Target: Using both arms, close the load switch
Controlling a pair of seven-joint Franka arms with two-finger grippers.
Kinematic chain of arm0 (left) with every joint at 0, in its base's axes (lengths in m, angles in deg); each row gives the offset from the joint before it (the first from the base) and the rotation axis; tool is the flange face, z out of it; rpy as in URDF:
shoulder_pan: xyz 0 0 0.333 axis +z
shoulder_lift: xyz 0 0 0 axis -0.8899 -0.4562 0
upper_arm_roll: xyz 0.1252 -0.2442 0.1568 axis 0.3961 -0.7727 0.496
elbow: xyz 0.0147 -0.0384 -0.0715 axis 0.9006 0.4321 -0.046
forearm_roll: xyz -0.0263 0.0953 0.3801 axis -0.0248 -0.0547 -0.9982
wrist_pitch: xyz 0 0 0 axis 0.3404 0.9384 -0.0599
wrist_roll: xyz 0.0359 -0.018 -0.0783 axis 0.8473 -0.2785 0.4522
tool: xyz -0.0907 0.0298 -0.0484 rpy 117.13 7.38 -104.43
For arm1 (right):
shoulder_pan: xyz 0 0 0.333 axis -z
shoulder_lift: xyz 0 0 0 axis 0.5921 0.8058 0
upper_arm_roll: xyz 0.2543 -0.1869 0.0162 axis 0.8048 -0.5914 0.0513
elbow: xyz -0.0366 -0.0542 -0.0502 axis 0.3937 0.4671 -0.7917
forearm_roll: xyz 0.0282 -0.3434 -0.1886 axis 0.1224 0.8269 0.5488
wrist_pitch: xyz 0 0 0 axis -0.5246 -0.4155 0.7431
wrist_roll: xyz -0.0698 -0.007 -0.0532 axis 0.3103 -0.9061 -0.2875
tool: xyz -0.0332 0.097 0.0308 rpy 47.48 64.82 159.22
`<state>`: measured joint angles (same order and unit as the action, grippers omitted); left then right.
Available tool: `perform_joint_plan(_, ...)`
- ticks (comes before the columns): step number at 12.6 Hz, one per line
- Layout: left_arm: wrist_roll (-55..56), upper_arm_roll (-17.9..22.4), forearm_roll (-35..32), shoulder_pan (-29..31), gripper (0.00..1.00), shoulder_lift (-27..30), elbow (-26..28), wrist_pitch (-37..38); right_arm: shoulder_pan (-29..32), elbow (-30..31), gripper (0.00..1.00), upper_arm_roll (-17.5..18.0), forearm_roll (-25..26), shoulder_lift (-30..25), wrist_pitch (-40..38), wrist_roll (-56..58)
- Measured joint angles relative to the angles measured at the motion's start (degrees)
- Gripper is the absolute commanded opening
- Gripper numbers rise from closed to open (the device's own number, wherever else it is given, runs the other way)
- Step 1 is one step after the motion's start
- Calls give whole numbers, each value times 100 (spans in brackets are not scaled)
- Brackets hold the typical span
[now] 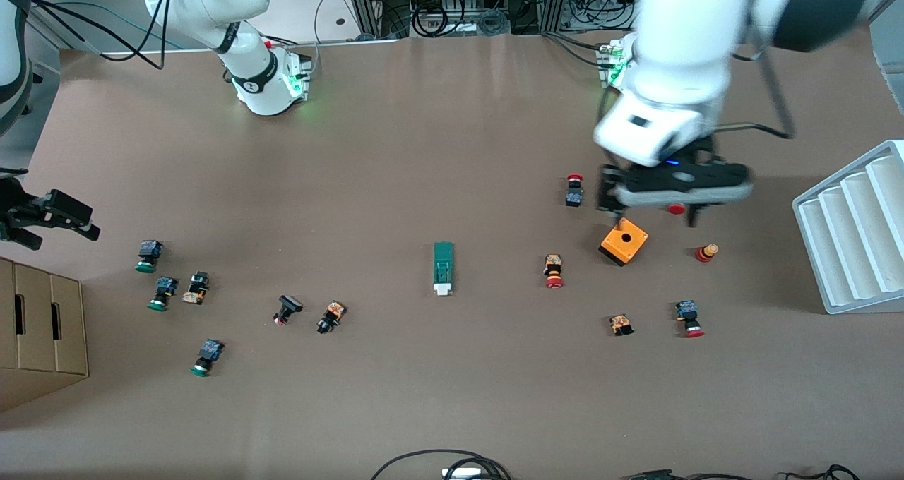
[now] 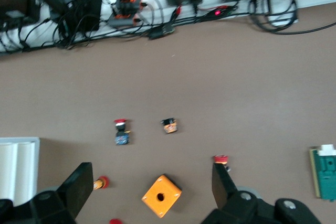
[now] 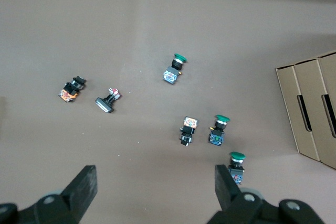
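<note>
The load switch (image 1: 442,268) is a narrow green block with a white end that points toward the front camera; it lies flat at the table's middle. It also shows at the edge of the left wrist view (image 2: 326,172). My left gripper (image 1: 650,212) is open and empty, up in the air over the orange square box (image 1: 624,244), which sits between its fingers in the left wrist view (image 2: 161,196). My right gripper (image 1: 74,222) is open and empty at the right arm's end of the table, over bare table beside green-capped push buttons (image 3: 218,129). Both grippers are well apart from the switch.
Red-capped push buttons (image 1: 554,270) are scattered toward the left arm's end, green-capped ones (image 1: 148,255) toward the right arm's end. A white ribbed rack (image 1: 854,226) stands at the left arm's end. A cardboard box (image 1: 42,325) stands at the right arm's end.
</note>
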<state>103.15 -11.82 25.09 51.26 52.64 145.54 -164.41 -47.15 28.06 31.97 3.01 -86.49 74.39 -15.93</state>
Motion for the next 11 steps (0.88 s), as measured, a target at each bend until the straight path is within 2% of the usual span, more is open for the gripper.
perform_joint_plan(3,-127,445,406,29,100,27,-229,614,-14,17,100,11,0,37,-13,3)
perform_joint_plan(6,-159,726,609,80,100,33,-248,935,-25,34,100,14,1,96,-37,20)
perform_joint_plan(11,-161,795,1076,659,100,22,-46,1020,-26,31,100,15,1,87,-141,68)
